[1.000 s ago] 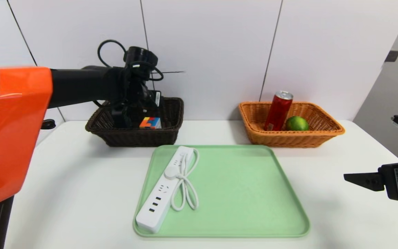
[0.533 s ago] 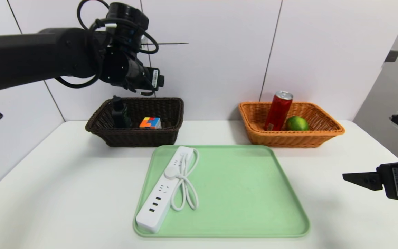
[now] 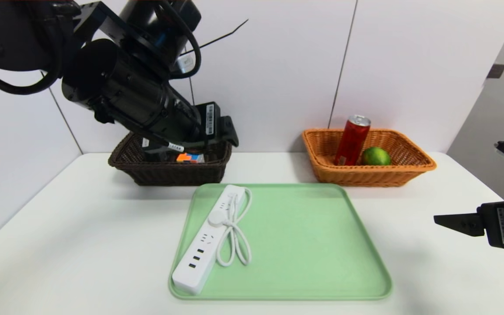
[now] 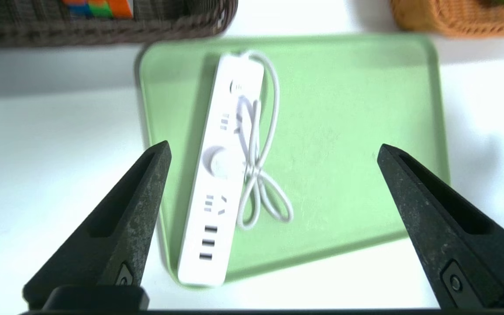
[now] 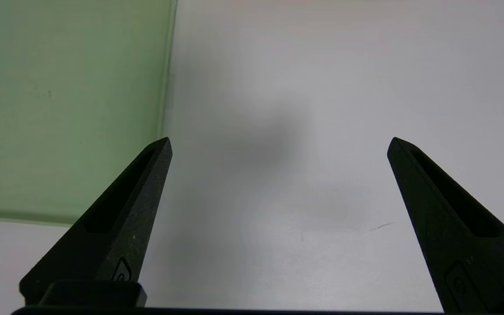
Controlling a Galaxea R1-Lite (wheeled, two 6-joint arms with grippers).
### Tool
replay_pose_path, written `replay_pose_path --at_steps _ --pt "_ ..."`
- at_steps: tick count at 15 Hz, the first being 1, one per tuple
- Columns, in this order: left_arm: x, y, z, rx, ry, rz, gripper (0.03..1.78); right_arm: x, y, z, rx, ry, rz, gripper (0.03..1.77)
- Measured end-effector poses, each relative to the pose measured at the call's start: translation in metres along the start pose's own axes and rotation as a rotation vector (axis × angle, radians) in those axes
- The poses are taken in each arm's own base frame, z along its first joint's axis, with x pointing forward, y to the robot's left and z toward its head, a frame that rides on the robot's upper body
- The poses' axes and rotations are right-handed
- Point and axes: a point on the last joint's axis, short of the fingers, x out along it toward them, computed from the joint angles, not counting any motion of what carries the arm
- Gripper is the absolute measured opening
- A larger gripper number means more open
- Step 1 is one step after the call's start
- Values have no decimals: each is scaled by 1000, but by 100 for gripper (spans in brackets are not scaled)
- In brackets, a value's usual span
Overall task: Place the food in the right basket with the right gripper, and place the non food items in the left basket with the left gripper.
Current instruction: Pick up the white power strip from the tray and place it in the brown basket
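I see the power strip on the tray, below my left gripper, whose jaws gape empty. Right gripper hangs spread over bare table.

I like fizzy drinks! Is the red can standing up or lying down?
Standing, but tilted: the red can leans in the orange basket, beside the lime.

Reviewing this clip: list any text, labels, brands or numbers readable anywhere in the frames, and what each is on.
No text reads clearly.
White label on the left gripper: print too small to read.
White label on the right gripper: too small to read.
Red can in the orange basket: no readable brand.
Power strip on the tray: socket marks only, no words.
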Motion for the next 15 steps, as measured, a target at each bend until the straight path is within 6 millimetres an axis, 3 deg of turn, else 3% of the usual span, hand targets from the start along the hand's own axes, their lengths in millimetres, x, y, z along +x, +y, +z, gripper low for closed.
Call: replay_pose_path --at_steps 3,6,15 --pt "6 0 -32 22 70 5 169 -1 0 3 5 -22 2 170" --pt "1 -13 -61 -16 61 -70 169 -1 0 4 60 -21 4 170" --pt "11 -11 -100 -74 329 -193 169 2 -4 2 99 -7 -4 170"
